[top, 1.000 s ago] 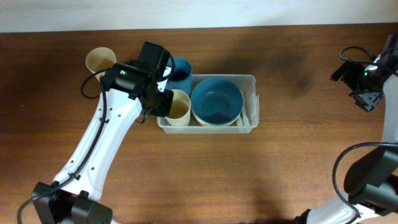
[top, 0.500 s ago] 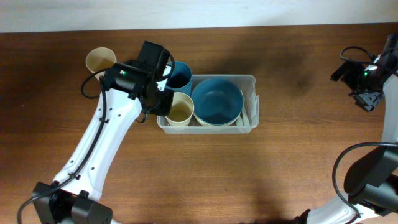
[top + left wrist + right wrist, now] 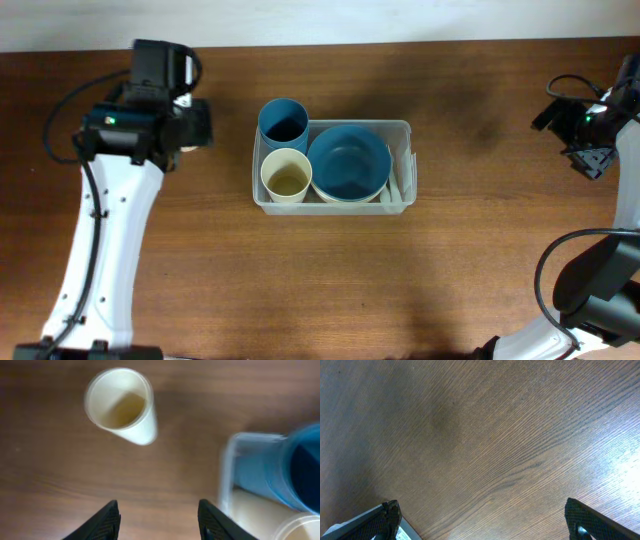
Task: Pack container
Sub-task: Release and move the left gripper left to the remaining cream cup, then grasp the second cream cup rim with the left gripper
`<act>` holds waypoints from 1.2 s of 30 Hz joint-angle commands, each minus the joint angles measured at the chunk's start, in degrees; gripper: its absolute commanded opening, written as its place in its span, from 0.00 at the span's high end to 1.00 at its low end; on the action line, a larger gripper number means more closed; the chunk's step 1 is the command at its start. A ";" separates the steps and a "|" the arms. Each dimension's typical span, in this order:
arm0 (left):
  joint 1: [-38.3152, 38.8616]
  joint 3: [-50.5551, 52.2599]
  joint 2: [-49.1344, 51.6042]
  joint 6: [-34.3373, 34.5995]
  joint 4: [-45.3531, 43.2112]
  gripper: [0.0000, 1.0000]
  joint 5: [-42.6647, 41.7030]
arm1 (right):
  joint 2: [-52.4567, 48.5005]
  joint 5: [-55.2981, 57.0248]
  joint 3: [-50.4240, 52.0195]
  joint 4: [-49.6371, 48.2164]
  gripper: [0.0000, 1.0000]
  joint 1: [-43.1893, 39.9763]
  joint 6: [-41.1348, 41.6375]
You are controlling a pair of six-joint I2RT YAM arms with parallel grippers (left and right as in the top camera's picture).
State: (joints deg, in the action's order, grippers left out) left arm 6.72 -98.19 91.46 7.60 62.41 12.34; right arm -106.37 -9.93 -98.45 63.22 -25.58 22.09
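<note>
Container (image 3: pixel 333 207) is sitting mid-table toward the far edge, looking light and probably flexible; its stiffer rim is likely offering the best hold. Left gripper (image 3: pixel 157 510), near the far-left corner, and right gripper (image 3: pixel 482 515) are both hanging spread, empty.

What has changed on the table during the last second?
The left gripper left the blue cup at the left end of the container and swung left; it now hangs open near the loose cream cup. The container, blue bowl, packed cream cup and right gripper stayed put.
</note>
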 commanded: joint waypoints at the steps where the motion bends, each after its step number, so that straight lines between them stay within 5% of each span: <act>1: -2.80 -0.52 3.30 0.48 -1.81 0.48 3.13 | -0.09 0.55 -0.20 0.04 0.01 -0.31 -0.15; 15: -18.75 -0.52 9.46 3.52 -11.41 0.44 -22.67 | -0.09 0.52 -0.20 0.04 0.01 -0.31 -0.15; 36: -20.76 -0.55 19.06 3.45 -16.02 0.45 -22.40 | -0.09 0.55 -0.20 0.02 0.01 -0.31 -0.15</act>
State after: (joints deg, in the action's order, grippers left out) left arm -13.96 -98.17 109.65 10.57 47.09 -10.09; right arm -106.37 -9.93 -98.45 63.24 -25.58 22.04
